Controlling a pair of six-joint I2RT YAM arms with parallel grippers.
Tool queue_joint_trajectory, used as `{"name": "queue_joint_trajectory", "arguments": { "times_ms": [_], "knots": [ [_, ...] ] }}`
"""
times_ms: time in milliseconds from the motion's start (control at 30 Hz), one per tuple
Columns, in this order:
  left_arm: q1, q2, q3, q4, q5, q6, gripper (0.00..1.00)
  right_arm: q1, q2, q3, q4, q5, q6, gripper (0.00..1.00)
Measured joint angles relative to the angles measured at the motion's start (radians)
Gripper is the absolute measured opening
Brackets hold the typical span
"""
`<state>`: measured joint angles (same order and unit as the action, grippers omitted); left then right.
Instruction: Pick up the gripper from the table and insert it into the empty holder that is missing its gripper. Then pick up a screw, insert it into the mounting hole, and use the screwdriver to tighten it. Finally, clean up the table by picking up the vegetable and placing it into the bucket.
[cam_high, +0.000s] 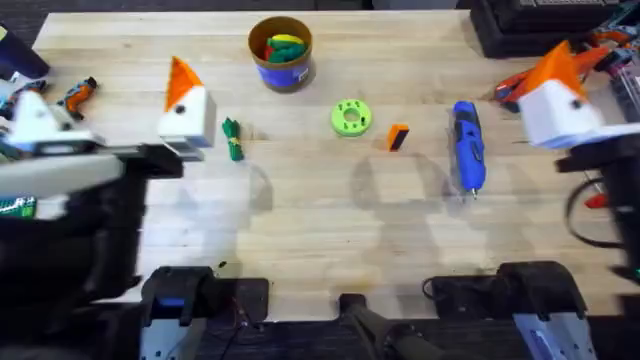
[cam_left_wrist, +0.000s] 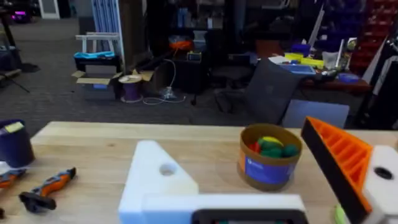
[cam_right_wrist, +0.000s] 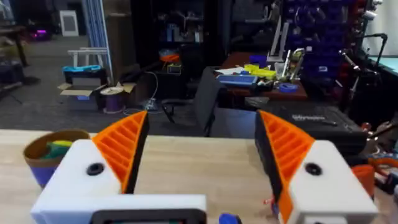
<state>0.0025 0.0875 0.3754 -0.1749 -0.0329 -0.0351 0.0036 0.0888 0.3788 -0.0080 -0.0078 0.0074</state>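
Fingers of left gripper (cam_left_wrist: 264, 186) and right gripper (cam_right_wrist: 202, 165) standing apart, empty. First step pending: right reaching for orange gripper (cam_high: 398, 137) on bench (cam_high: 320, 230).

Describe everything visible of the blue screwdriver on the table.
The screwdriver is a thick, pen-shaped tool with a glossy blue body that looks like plastic, with darker bands and a thin metal bit at the end nearer the arms' bases. It lies flat on the wooden table, its length running roughly away from the bases, right of centre. The small orange gripper lies just to its left, apart from it. Nothing touches it but the table; no arm holds it.
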Motion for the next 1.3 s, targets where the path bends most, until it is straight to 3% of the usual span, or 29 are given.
{"name": "queue_joint_trajectory", "arguments": {
  "times_ms": [300,533,733,900,1300],
  "knots": [
    [0.000,0.394,0.431,-0.395,-0.017,0.000,0.991,0.000,0.337,0.406,-0.349,0.000,0.000,0.976],
    [0.000,0.701,0.656,-0.619,-0.017,0.000,0.990,0.000,0.636,0.637,-0.638,-0.012,0.000,0.978],
    [0.000,0.905,0.718,-0.709,-0.017,0.000,0.990,0.000,0.852,0.752,-0.885,-0.016,0.000,0.976],
    [0.000,1.021,0.718,-0.724,-0.017,0.000,0.990,0.000,0.970,0.765,-0.966,-0.016,0.000,0.978],
    [0.000,1.190,0.718,-0.737,-0.017,-0.005,0.991,0.000,1.020,0.765,-0.969,-0.016,0.000,0.978]
  ]
}}
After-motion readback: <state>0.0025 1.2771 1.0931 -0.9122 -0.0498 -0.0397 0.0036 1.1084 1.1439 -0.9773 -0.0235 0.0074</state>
